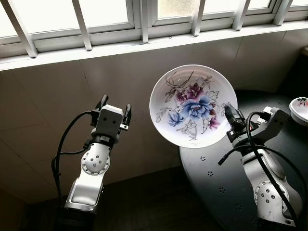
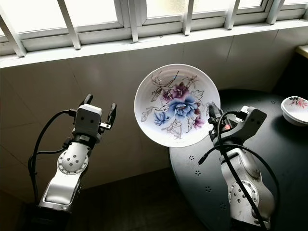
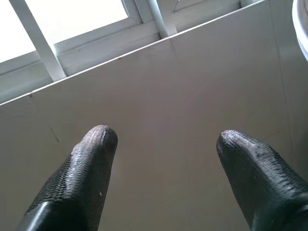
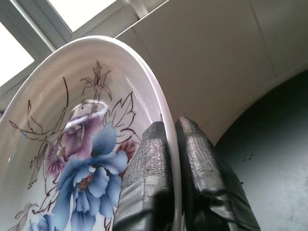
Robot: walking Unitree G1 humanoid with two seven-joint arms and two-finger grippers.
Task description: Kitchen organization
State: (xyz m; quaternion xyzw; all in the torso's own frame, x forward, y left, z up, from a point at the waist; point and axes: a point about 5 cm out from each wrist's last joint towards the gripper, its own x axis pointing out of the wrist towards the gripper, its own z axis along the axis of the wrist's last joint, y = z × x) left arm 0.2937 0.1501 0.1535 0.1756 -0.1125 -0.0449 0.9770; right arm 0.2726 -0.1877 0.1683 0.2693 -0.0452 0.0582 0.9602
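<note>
A white plate point(image 1: 192, 105) painted with blue and purple flowers is held up on edge, its face toward me, above the far left rim of the dark round table point(image 1: 226, 183). My right gripper point(image 1: 230, 118) is shut on the plate's right rim; in the right wrist view its fingers point(image 4: 149, 187) pinch the rim point(image 4: 166, 139) from both sides. My left gripper point(image 1: 114, 109) is raised to the left, pointing up at the tiled wall, open with nothing between its fingertips point(image 3: 96, 144).
A small flowered bowl point(image 2: 294, 109) sits on the table at the far right. A tiled wall point(image 1: 57, 106) runs under a barred window and sill point(image 1: 144, 43). The floor point(image 1: 144, 202) below the left arm is dark.
</note>
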